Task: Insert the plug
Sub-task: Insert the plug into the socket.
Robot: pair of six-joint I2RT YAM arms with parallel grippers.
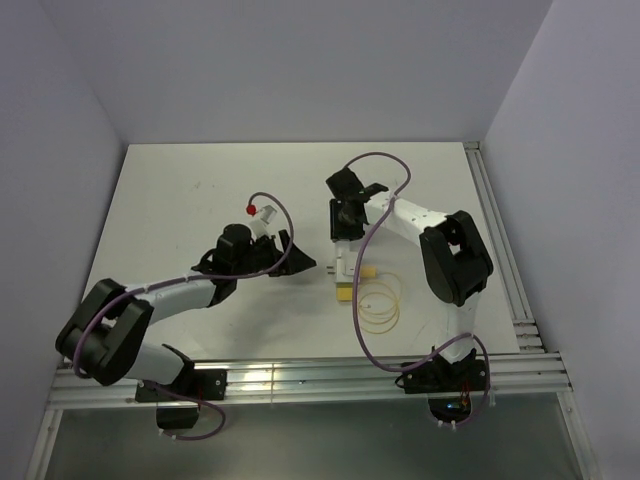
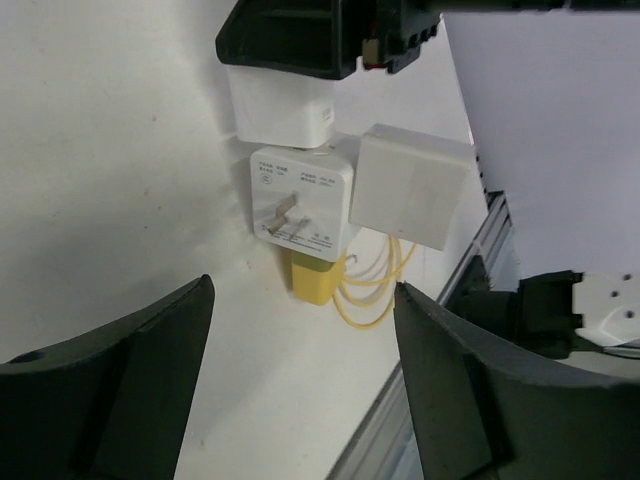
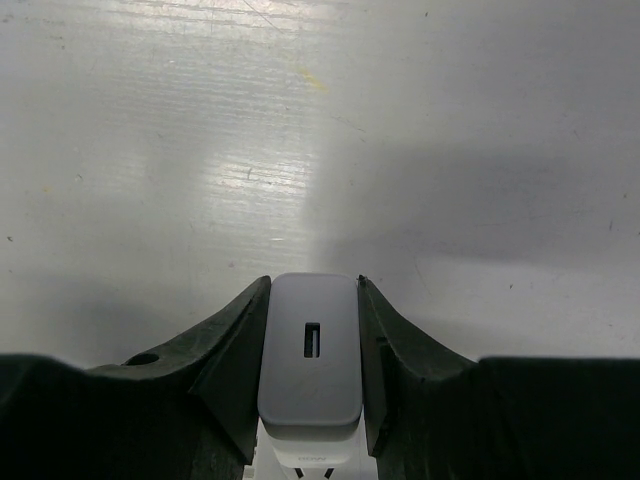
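Note:
My right gripper (image 3: 312, 284) is shut on the white plug (image 3: 310, 350), whose end face with its slot faces the right wrist camera. In the left wrist view the plug (image 2: 283, 112) hangs from the right gripper directly above a white adapter block (image 2: 300, 190) that has two metal prongs (image 2: 285, 214) on its face. I cannot tell whether plug and block touch. A yellow piece (image 2: 316, 278) and a yellow cable coil (image 2: 378, 285) lie below the block. My left gripper (image 2: 303, 287) stands open and empty to the block's left (image 1: 293, 256).
A second white square block (image 2: 412, 185) sits right of the adapter. The yellow cable coil (image 1: 380, 305) lies near the right arm's base. Aluminium rails run along the near edge (image 1: 300, 380) and the right edge (image 1: 500, 250) of the table. Purple cables loop over both arms.

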